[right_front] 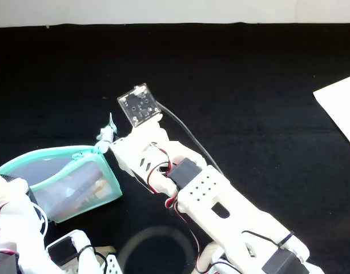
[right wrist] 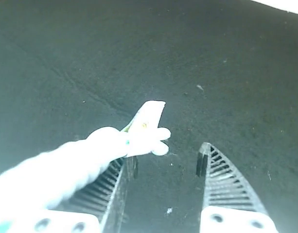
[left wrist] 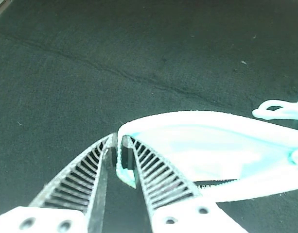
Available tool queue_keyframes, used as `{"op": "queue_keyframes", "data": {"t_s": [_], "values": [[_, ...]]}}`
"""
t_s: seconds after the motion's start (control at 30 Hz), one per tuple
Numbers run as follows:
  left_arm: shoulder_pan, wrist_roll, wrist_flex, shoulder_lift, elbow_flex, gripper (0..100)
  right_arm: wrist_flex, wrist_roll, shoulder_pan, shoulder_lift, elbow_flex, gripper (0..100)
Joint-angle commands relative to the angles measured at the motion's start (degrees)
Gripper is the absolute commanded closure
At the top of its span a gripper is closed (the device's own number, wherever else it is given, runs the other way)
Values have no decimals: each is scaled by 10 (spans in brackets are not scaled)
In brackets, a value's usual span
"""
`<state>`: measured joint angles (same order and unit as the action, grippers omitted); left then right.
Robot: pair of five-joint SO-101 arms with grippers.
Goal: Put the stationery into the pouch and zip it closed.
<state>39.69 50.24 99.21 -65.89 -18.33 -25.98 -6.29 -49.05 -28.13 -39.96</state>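
1. Worktop (right_front: 249, 85): black cloth surface that carries everything listed here.

2. White sheet (right_front: 341, 108): lies flat at the worktop's edge, well apart from the pouch and from both my arms.

3. Pouch (right_front: 60, 152): teal rim, see-through wall, lying on its side on the worktop between my two arms. The mouth stands open, with the two rim lines bowed apart along its length. In my left wrist view the rim (left wrist: 212, 116) runs away from my fingers towards the zip end.

4. Stationery (right_front: 90, 185): inside the pouch and seen through the clear wall. It shows as pale and brownish long shapes lying together; I cannot tell the separate pieces.

5. Left gripper (left wrist: 118, 145): at the pouch's closed end, with my fingers together and pinching the rim corner. A small teal tab hangs between them.

6. Right gripper (right wrist: 168, 160): at the opposite end of the pouch, low over the cloth, with my fingers spread apart and nothing clamped between them.

7. Zip pull (right wrist: 146, 126): a small white tag on a cord at the pouch's far corner (right_front: 108, 135). It lies against the tip of one of my right fingers, not squeezed.
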Motion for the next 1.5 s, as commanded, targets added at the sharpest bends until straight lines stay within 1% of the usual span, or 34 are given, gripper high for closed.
{"op": "queue_keyframes", "data": {"t_s": [0.0, 0.13, 0.2, 0.27, 0.43, 0.57, 0.73, 0.87, 1.0, 1.17, 1.3, 1.47], "values": [[6, -4, 8, 0, -24, 993, 11, 43, -5, -20, 26, 788], [6, -4, 8, -13, -25, 993, 11, 76, -2, -20, 27, 788], [5, -4, 8, -35, -26, 993, 22, 91, 14, -20, 27, 788], [4, -4, 8, -64, -30, 993, 43, 91, 26, -18, 27, 789], [5, -4, 8, -119, -31, 993, 69, 91, 30, -18, 28, 789], [3, -4, 9, -122, -35, 993, 87, 91, 28, -14, 29, 789], [3, -4, 4, -122, -87, 993, 87, 74, 22, -14, 39, 789], [2, -4, -11, -121, -102, 993, 85, 75, 23, -14, 33, 789], [2, -4, -21, -102, -103, 993, 24, 76, 54, -19, 33, 789], [2, -9, -29, -16, -102, 993, -81, 71, 99, -20, 39, 789], [1, -27, -47, 18, -103, 993, -140, 71, 100, -20, 51, 789], [-6, -27, -58, 23, -102, 993, -254, 71, 97, -20, 124, 789]]}}
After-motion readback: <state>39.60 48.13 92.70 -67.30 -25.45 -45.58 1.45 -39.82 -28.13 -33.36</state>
